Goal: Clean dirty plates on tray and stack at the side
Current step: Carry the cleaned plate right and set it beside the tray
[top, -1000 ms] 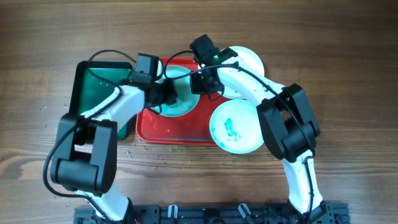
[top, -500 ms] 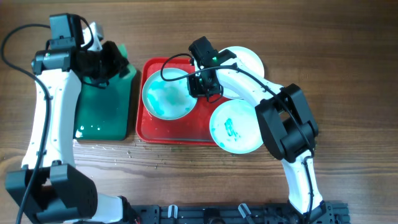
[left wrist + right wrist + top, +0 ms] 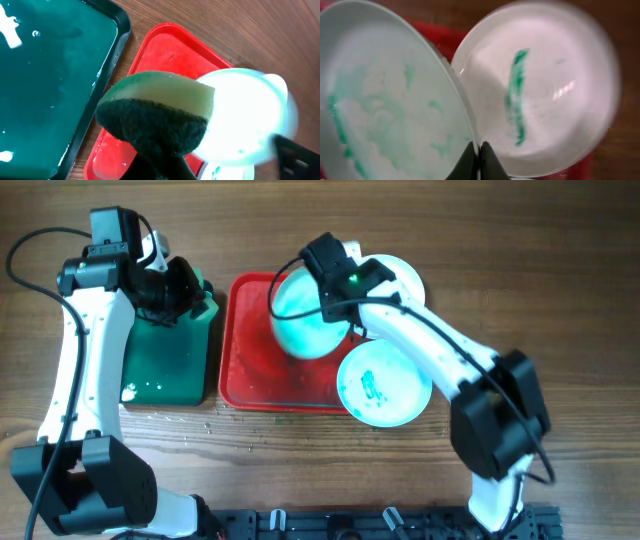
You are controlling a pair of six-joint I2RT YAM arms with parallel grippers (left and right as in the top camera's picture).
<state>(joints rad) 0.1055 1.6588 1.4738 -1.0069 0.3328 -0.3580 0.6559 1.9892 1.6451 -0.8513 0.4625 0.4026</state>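
Nearest the robot's base, the front plate [image 3: 380,385] lies face up over the right front corner of the tray [image 3: 250,375]. Its near edge reaches past the rim toward the table [image 3: 560,330], and a teal smear sits in its middle. The tray's red floor shows wet and glinting in the left wrist view. Water droplets [image 3: 215,425] speckle the wood just in front of the tray.

Above the far half of the tray, the lifted plate [image 3: 305,315] is raised and tilted, its face clouded with pale teal streaks. The right gripper [image 3: 479,150] is clamped on this plate's rim, one finger on each side of the edge. Beyond it, the back plate [image 3: 405,275] lies by the tray's far right corner, partly hidden by the arm. Whether it rests on the tray or on the table cannot be told.

To the left, just beside the red tray, the green tray [image 3: 160,370] holds a wet film with white flecks. Over its far end the left gripper [image 3: 178,288] grips a sponge [image 3: 155,115], with its dark scouring side and pale foam showing.
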